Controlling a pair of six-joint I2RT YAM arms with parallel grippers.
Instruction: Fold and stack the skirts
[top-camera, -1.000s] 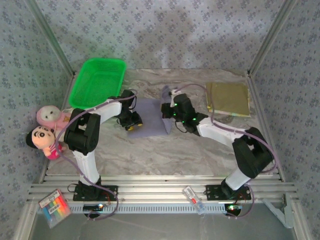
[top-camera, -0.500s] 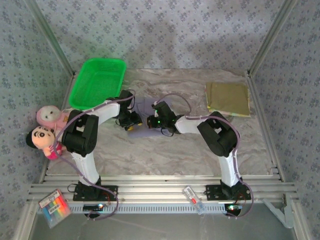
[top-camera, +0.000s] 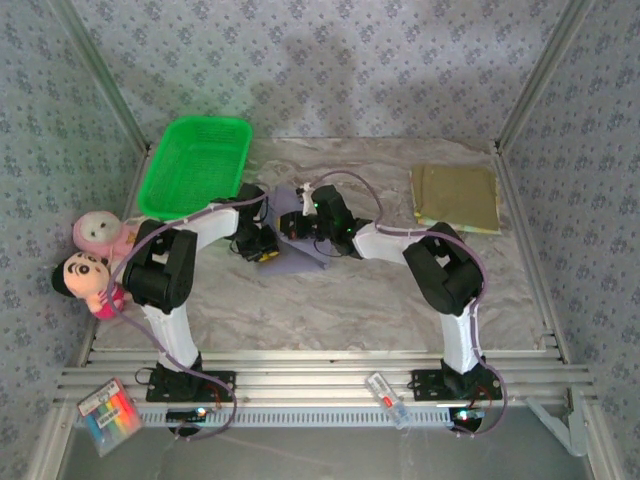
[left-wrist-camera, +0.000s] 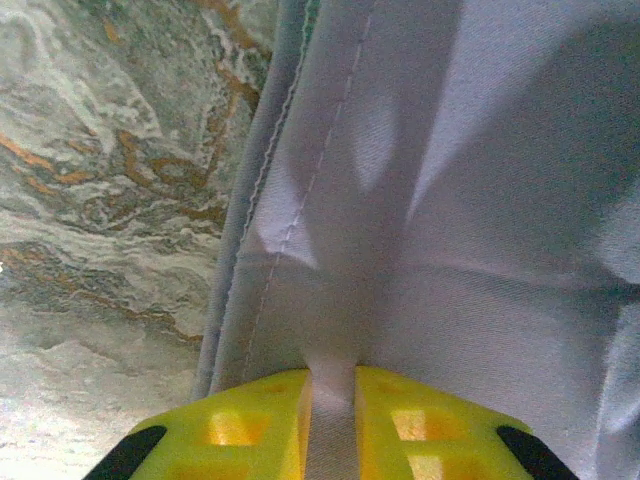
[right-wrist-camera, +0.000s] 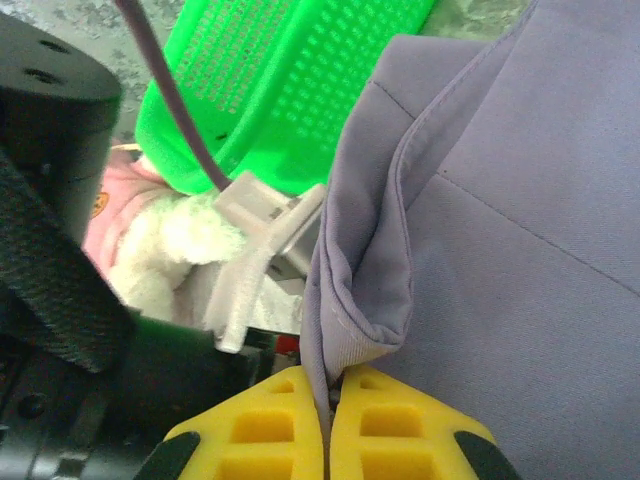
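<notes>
The lavender-grey skirt (top-camera: 306, 259) lies mid-table, partly folded, with both grippers at its left part. My left gripper (top-camera: 263, 251) is part open at that cloth (left-wrist-camera: 450, 200); a narrow strip of fabric sits between its yellow fingers (left-wrist-camera: 260, 420) by the stitched hem. My right gripper (top-camera: 296, 226) is shut on a doubled-over edge of the same skirt (right-wrist-camera: 520, 250), held up just right of the left wrist. The olive-khaki skirt (top-camera: 457, 197) lies folded flat at the back right.
The green basket (top-camera: 195, 165) stands at the back left, close behind the left wrist. Two plush dolls (top-camera: 92, 257) sit at the table's left edge. A colourful packet (top-camera: 108, 415) and a small item (top-camera: 388, 396) lie on the front rails.
My right gripper has carried the skirt's edge leftward across the cloth, over to the left gripper. The left gripper's fingers have drawn closer together at the cloth.
</notes>
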